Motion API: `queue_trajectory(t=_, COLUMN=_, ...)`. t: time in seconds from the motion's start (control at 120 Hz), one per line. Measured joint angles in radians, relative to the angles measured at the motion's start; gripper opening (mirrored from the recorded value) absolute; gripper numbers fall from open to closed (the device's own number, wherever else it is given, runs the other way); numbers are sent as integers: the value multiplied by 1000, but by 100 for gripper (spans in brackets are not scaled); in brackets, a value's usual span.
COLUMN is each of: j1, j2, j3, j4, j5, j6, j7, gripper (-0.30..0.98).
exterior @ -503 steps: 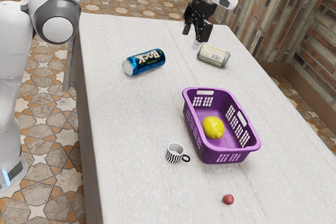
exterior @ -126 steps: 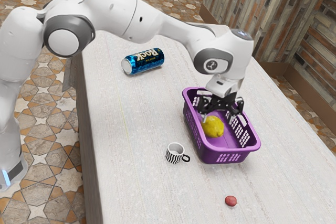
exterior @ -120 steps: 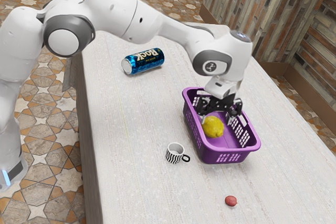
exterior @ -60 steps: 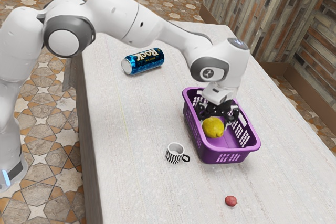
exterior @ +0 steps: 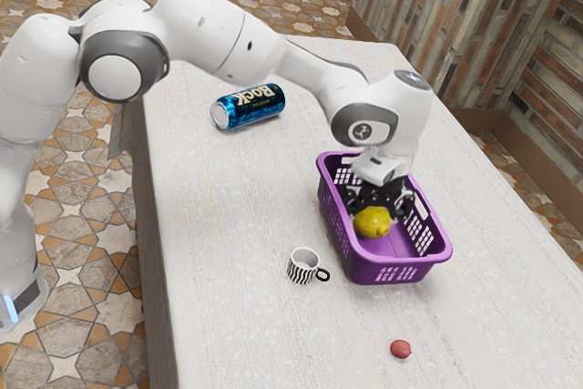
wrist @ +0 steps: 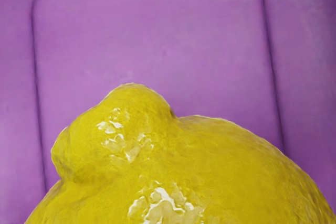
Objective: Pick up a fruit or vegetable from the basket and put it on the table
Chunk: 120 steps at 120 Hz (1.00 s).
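Observation:
My black gripper (exterior: pixel 376 211) is down inside the purple basket (exterior: pixel 366 269), right at the yellow lemon (exterior: pixel 373 222). Whether it is closed around the fruit is unclear, since the hand covers the lemon's far side. In the wrist view the lemon (wrist: pixel 173 166) looms large under the hand, its knobbed end over the basket's purple floor (wrist: pixel 152 35). The basket stands on the pale table (exterior: pixel 228 234).
A striped cup (exterior: pixel 303 266) stands beside the basket, towards the exterior view's left. Farther back lies a blue can (exterior: pixel 249 107). Near the exterior view's bottom, a small red fruit (exterior: pixel 401 349) rests on the table.
From high over the table's far end, my hand has come across and down into the basket, sinking a little more lately. Within the last half second the lemon has shifted and turned slightly.

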Motion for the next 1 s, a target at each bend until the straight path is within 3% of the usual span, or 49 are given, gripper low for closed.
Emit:
queue_trajectory(t=0.15, j1=-20, j2=-72, j3=-1, j4=3, j5=-4, j6=-5, j7=-5, gripper=36)
queue_trajectory(t=0.342, j1=-162, j2=-161, j3=-2, j4=78, j5=-18, j6=-69, j7=-35, gripper=35)
queue_trajectory(t=0.483, j1=-259, j2=-75, j3=-3, j4=268, j5=-20, j6=-111, j7=-60, gripper=34)
queue_trajectory(t=0.675, j1=-368, j2=131, j3=2, j4=549, j5=-21, j6=-170, j7=-91, gripper=32)
queue_trajectory(t=1.0, j1=-432, j2=220, j3=-1, j4=634, j5=-21, j6=-218, j7=-130, gripper=36)
